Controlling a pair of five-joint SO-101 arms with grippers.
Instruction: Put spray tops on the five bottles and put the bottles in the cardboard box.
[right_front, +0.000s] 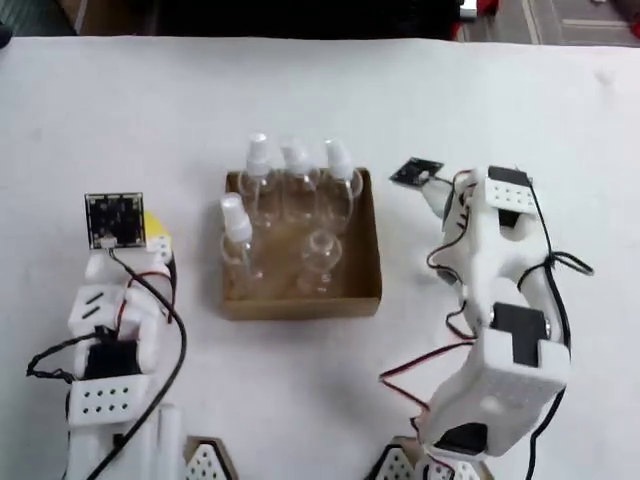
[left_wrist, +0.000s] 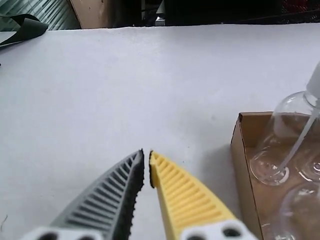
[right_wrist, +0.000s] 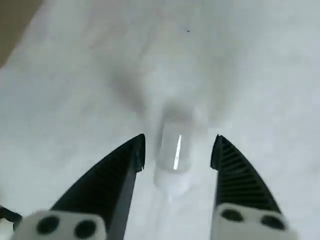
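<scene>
Four topped bottles (right_front: 296, 180) and one bare bottle (right_front: 320, 258) stand in the box (right_front: 300, 302). Right gripper (right_wrist: 177, 147) is spread apart around a spray top (right_wrist: 174, 155) on the bench (right_front: 120, 110). Left gripper (left_wrist: 146, 156) is pressed together near the box.

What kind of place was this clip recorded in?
Probably a lab or workshop bench set up for robot trials: a white-covered table, a small left arm and right arm with loose wiring, and a cardboard box of clear spray bottles staged between them.
</scene>
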